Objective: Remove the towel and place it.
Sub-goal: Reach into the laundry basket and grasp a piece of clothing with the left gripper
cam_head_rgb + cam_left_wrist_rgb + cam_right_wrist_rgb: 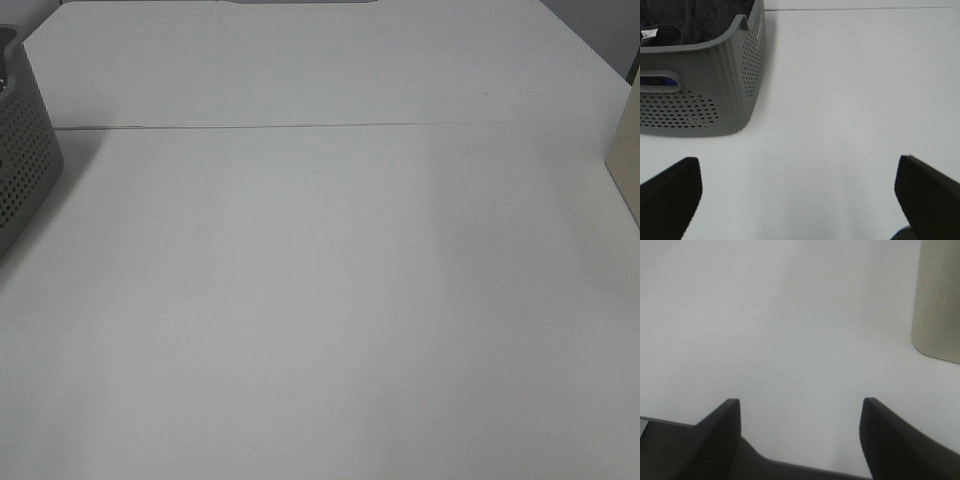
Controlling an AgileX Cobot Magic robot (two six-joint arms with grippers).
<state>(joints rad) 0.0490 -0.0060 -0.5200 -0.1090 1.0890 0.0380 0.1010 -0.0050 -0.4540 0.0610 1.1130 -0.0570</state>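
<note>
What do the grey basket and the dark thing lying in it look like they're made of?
The basket looks like moulded plastic, matte grey: smooth rounded rim, even rows of small holes, a cut-out handle. The towel inside looks like soft dark cloth, possibly terry, judging by its fuzzy surface and loose folds; a small white tag shows on it.

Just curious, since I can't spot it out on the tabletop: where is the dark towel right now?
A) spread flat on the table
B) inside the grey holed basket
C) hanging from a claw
B: the left wrist view shows the dark towel bundled inside the grey basket, below its rim.
</note>
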